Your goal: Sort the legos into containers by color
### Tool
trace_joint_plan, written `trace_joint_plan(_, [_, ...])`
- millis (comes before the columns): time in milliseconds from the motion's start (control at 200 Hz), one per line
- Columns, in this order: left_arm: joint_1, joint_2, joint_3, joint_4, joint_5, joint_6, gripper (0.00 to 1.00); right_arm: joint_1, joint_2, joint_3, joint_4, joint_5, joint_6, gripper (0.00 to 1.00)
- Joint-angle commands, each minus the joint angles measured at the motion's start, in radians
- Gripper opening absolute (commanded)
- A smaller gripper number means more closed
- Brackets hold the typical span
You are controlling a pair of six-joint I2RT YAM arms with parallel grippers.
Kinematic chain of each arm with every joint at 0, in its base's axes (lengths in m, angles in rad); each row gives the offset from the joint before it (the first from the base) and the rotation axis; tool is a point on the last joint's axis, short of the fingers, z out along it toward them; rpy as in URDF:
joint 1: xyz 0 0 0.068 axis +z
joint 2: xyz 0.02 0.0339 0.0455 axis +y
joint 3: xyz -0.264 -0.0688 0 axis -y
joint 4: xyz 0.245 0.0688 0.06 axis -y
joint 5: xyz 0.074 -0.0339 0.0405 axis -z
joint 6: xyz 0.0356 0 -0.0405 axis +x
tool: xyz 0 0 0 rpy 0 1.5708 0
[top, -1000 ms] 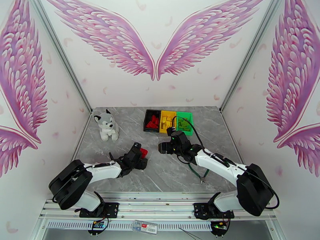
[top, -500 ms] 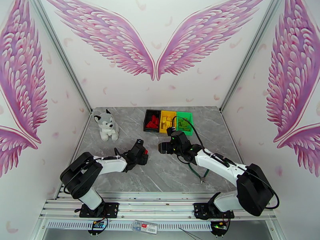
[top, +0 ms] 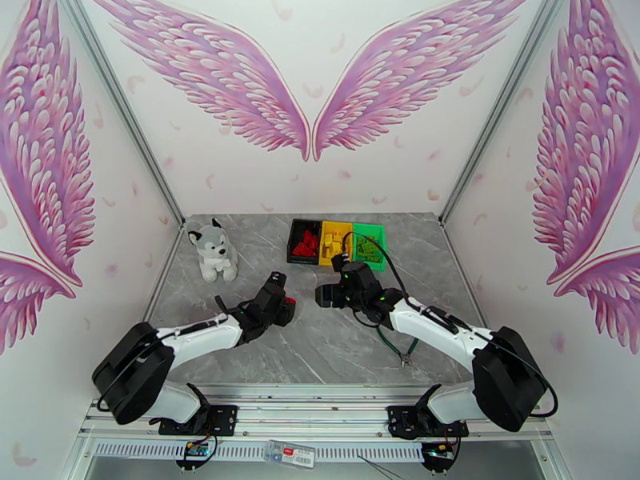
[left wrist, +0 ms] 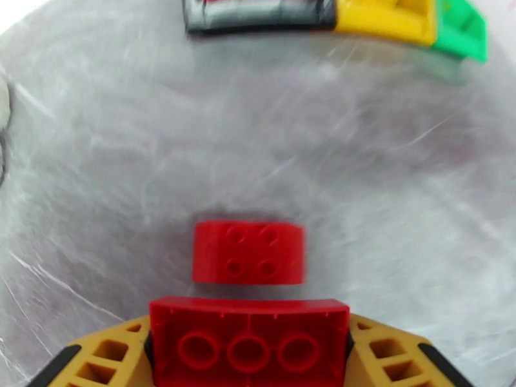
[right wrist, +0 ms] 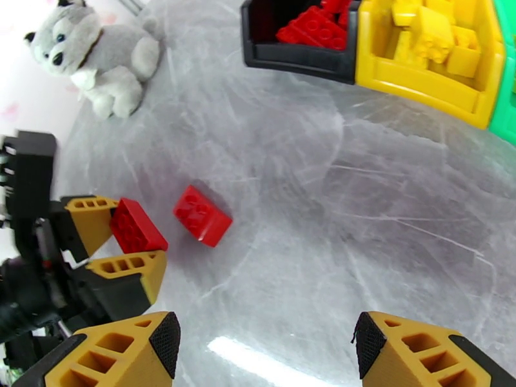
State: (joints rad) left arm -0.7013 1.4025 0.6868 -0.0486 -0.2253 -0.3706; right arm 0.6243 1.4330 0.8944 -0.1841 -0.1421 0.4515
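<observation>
A staged robot-recording booth: white walls painted with pink feathered wings, aluminium corner posts, grey marble-patterned worktop.

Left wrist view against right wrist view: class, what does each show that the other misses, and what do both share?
Left wrist, not right wrist: the hollow underside of the held red brick, with three round tubes. Right wrist, not left wrist: the husky toy and the open right gripper. Both: that brick clamped in the left gripper, a loose red brick lying on the table, the black bin and the yellow bin.
</observation>
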Motion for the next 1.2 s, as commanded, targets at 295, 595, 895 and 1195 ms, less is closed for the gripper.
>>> trace_joint_plan(295, [0.096, 0.186, 0.325, -0.021, 0.133, 0.006, 0.52, -0.003, 0.020, 0.030, 0.018, -0.022, 0.012, 0.76])
trace_joint_plan(595, [0.162, 0.539, 0.826, -0.158, 0.101, 0.029, 0.54, -0.011, -0.035, 0.015, -0.021, 0.070, 0.011, 0.76])
trace_joint_plan(895, [0.200, 0.724, 1.109, -0.260, 0.110, 0.004, 0.81, -0.020, -0.059, 0.006, -0.029, 0.087, 0.009, 0.76])
trace_joint_plan(1195, [0.112, 0.472, 0.800, -0.133, 0.001, 0.035, 0.93, -0.021, -0.055, -0.001, -0.015, 0.072, 0.012, 0.78])
